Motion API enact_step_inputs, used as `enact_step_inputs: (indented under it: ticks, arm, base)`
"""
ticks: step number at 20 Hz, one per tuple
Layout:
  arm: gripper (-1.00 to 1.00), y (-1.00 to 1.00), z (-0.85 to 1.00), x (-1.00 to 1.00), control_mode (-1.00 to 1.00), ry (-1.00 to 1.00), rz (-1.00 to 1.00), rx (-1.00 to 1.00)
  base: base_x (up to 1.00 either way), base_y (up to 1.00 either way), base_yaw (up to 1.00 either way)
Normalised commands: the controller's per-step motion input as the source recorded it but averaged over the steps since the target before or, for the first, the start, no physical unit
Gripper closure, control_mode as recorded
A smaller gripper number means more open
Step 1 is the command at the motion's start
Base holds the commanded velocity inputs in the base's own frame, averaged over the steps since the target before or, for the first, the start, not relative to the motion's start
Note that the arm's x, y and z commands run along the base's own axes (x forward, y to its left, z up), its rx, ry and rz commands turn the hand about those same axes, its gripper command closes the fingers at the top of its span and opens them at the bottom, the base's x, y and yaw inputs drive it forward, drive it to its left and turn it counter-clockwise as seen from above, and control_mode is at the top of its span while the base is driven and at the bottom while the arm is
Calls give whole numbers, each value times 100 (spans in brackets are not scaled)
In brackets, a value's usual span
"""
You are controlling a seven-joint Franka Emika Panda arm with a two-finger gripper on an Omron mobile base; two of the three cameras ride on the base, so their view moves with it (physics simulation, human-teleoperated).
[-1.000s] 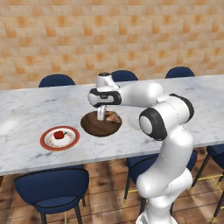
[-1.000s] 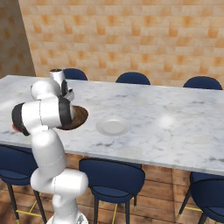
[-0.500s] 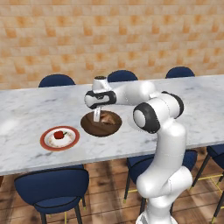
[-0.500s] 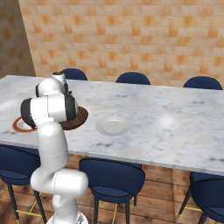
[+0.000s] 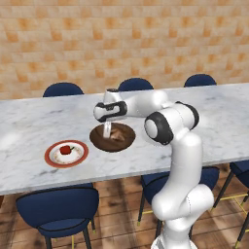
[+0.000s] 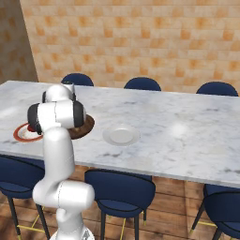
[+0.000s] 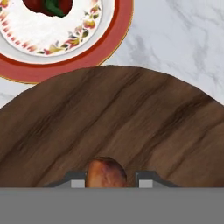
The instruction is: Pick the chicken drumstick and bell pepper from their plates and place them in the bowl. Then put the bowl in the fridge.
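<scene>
My gripper hangs low over the left part of the dark wooden bowl, shut on the golden-brown chicken drumstick, which sits between the two fingertips just above the bowl's floor. The red bell pepper lies on the white plate with the red-brown rim, left of the bowl. In the hand view that plate is at the top, with the pepper cut off by the edge. The plain white plate is bare, right of the bowl. The fridge is out of view.
Everything stands on a long marble counter in front of an orange tiled wall. Blue chairs line the far side, and more blue chairs stand at the near edge. The counter's right half has free room.
The gripper has swung a little to the left over the bowl and dipped slightly, and now has the drumstick between its fingertips. Plates, pepper and bowl have not moved.
</scene>
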Motion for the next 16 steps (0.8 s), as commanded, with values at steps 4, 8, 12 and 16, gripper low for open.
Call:
enact_step_inputs:
  ticks: [4, 8, 12, 16]
  arm:
    - [100, 2, -19, 3, -100, 0, 2, 2]
    - [100, 0, -14, 0, -100, 1, 0, 0]
    - [100, 0, -8, 0, -100, 0, 0, 0]
    - [-100, 2, -2, 0, -100, 0, 0, 0]
  base:
    - [0, 0, 0]
    - [0, 0, 0]
    - [0, 0, 0]
    - [0, 0, 0]
